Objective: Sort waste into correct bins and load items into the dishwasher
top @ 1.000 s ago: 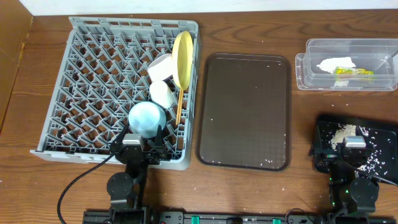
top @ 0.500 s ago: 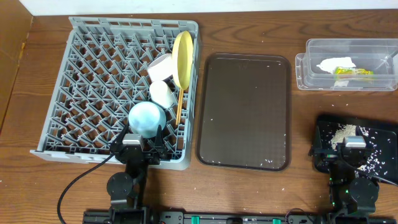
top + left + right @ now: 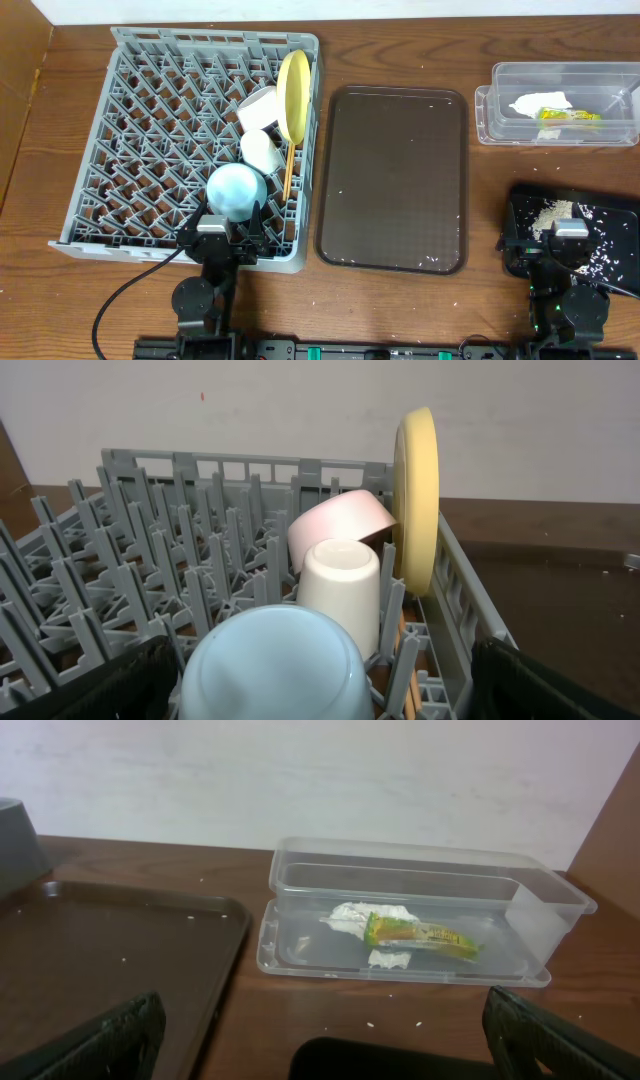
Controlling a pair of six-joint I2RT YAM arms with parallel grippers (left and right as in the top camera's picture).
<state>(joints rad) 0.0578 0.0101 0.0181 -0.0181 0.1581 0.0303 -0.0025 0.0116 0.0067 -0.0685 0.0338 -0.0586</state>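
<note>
The grey dish rack (image 3: 120, 40) holds an upright yellow plate (image 3: 293, 95), a pinkish-white bowl (image 3: 258, 106), a white cup (image 3: 262, 150), an upturned light blue bowl (image 3: 237, 190) and wooden chopsticks (image 3: 288, 172). My left gripper (image 3: 228, 228) is open at the rack's front edge; its fingers stand wide on either side of the blue bowl (image 3: 275, 665). The clear tub (image 3: 565, 68) holds the napkin (image 3: 540, 102) and the wrapper (image 3: 568, 115). The black bin (image 3: 520, 205) holds crumbs (image 3: 550, 213). My right gripper (image 3: 570, 232) is open and empty over the bin.
A dark brown serving tray (image 3: 392, 180) lies between the rack and the bins, with a few specks on it. Loose crumbs dot the table (image 3: 380, 1010) between the tub (image 3: 420, 885) and the black bin (image 3: 400, 1060). A cable runs off at the front left.
</note>
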